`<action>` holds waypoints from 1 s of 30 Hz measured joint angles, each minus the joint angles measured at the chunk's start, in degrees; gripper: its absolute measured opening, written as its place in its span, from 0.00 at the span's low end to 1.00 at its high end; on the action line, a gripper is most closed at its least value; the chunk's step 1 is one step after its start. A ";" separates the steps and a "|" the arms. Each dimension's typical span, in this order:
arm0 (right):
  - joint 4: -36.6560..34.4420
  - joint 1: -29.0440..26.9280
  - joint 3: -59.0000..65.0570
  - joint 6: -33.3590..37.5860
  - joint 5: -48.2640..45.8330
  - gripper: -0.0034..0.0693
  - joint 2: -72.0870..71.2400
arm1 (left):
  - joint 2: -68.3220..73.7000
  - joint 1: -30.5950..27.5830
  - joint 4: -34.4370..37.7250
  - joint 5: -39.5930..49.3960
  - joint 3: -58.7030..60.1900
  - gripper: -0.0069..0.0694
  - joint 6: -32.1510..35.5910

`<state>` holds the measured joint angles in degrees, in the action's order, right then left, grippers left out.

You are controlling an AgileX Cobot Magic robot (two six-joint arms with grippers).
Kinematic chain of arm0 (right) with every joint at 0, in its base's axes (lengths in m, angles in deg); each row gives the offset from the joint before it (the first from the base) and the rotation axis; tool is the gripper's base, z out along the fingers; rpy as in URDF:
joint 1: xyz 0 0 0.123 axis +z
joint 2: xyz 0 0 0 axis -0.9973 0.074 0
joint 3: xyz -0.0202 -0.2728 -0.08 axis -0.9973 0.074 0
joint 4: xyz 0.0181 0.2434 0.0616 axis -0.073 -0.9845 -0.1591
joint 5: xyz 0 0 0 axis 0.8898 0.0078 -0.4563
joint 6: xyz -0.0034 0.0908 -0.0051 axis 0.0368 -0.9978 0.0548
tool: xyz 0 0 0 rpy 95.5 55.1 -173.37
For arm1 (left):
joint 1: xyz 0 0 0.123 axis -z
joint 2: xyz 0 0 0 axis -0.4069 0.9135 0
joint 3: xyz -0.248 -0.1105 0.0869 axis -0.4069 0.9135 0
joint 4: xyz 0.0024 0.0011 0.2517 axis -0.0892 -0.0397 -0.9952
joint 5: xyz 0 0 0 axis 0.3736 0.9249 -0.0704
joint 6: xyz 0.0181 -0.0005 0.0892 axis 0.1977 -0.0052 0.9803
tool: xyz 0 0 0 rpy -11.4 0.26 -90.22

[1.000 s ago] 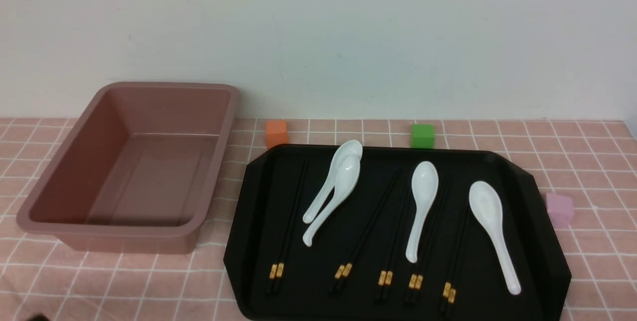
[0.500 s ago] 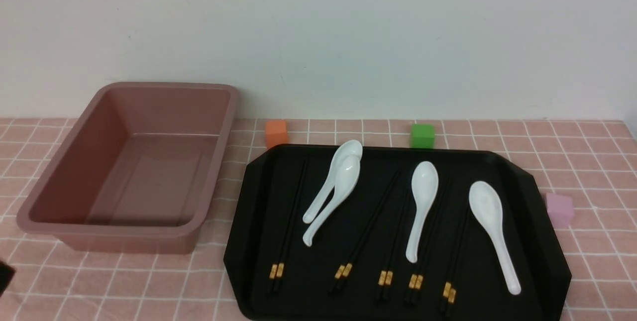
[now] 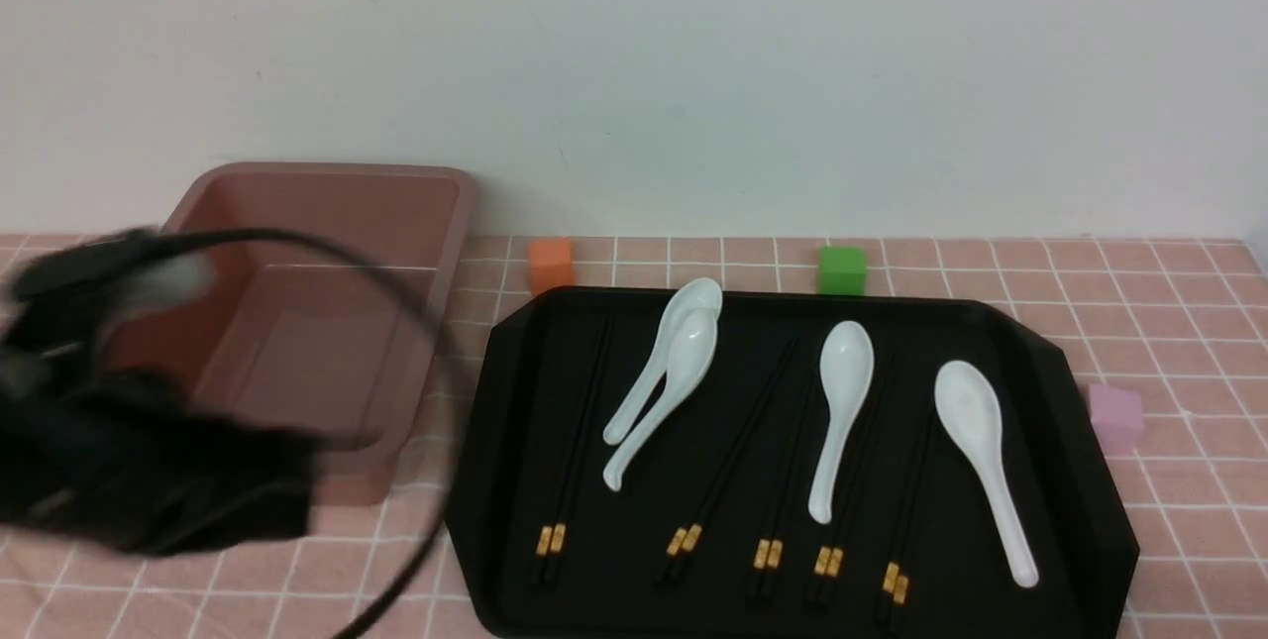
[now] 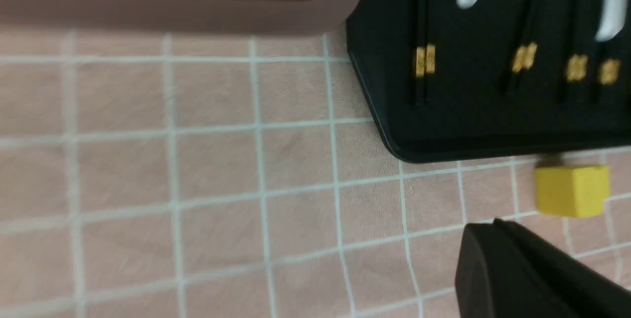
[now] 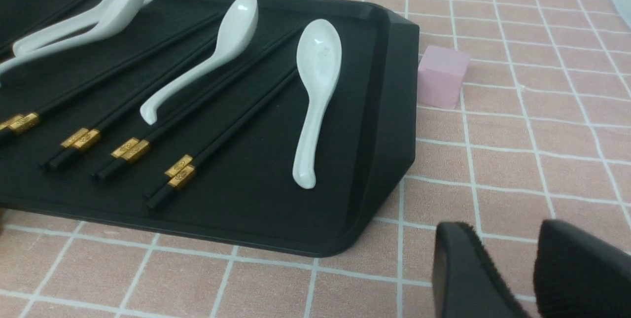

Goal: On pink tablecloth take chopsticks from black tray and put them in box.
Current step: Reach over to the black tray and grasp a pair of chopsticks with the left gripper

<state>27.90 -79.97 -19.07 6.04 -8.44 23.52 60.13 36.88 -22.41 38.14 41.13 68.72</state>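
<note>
Several pairs of black chopsticks (image 3: 570, 461) with gold bands lie lengthwise in the black tray (image 3: 475, 520) on the pink tablecloth (image 3: 1169, 322), between white spoons. The mauve box (image 3: 327, 213) stands left of the tray and nothing shows inside it. My left arm (image 3: 129, 461) is a dark blur in front of the box. The left gripper (image 4: 485, 229) is shut and holds nothing, over bare cloth near the tray (image 4: 443, 135) corner. The right gripper (image 5: 508, 244) is open and empty, over cloth off the near right corner of the tray (image 5: 389, 111). Chopsticks (image 5: 222, 135) lie ahead of it.
White ceramic spoons (image 3: 976, 451) lie among the chopsticks, two of them stacked (image 3: 674, 362). Small cubes stand around the tray: orange (image 3: 551, 265), green (image 3: 841, 269), pink (image 3: 1114, 416) and yellow (image 4: 572, 191). A white wall closes the far side.
My left arm has swept up from the lower left corner and now blurs across the front of the box. The tray, chopsticks and spoons have not moved.
</note>
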 joint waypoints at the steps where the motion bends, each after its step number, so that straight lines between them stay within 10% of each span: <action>1: 0.00 0.00 0.00 0.00 0.00 0.38 0.00 | 3.34 2.29 -0.87 -0.05 -2.07 0.07 -0.16; 9: 0.00 0.00 0.00 0.00 0.00 0.38 0.00 | 24.07 20.60 -17.44 2.91 -19.19 0.07 -17.73; 18: 0.00 0.00 0.00 0.00 0.00 0.38 0.00 | 39.87 22.93 -29.38 10.78 -32.88 0.09 -26.65; 30: 0.00 0.00 0.00 0.00 0.00 0.38 0.00 | 41.01 21.90 -27.84 6.52 -33.52 0.53 -23.74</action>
<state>27.90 -79.97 -19.07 6.04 -8.44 23.52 101.13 58.78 -50.24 44.66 7.62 44.98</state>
